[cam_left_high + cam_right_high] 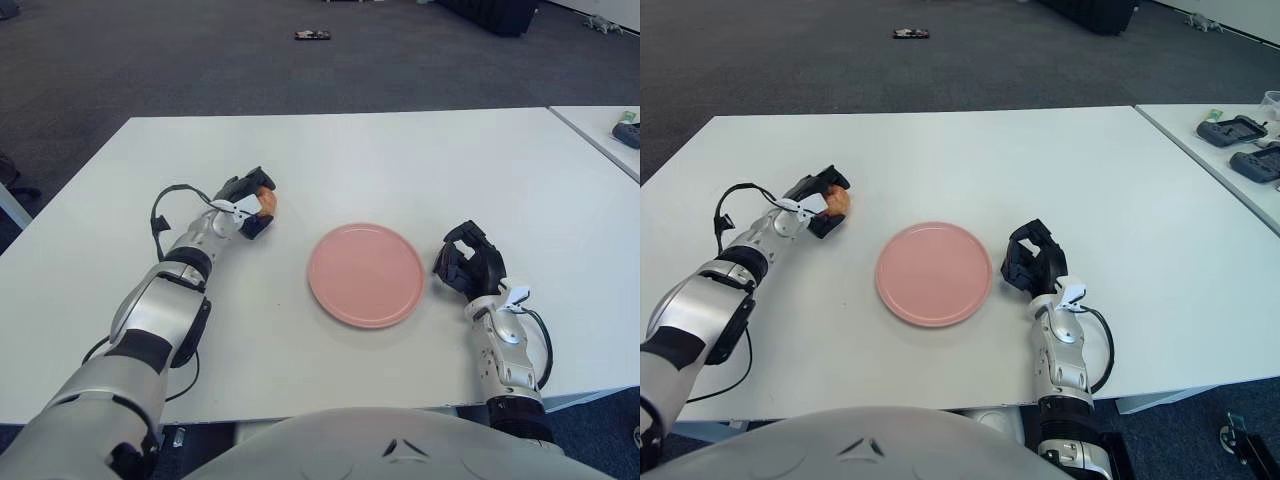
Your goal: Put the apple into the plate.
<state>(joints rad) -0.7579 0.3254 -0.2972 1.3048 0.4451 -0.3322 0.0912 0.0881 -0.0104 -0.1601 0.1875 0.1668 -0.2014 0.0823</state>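
White table (400,160), robot seated at its near edge. Pink plate (366,274) lies flat near the middle, nothing on it.

Left hand (247,203) is out to the left of the plate, well apart from it. Its dark fingers (820,181) are wrapped around the apple (839,200), clamped on it. Only the orange-red right side of the fruit shows past the fingers. Whether the apple sits on the tabletop or is slightly raised, I cannot tell. A black cable (160,212) loops off the left wrist above the forearm.

Right hand (468,266) shows just beside the plate's right rim, close but not overlapping it. Fingers are curled inward, nothing between them. Contact with the table cannot be judged from here.

So the apple is in the left hand, left of the plate and a little farther back on the table.

A second table (1230,130) at the far right carries dark devices (1232,129). Small dark object (312,35) lies on the grey carpet beyond the table.
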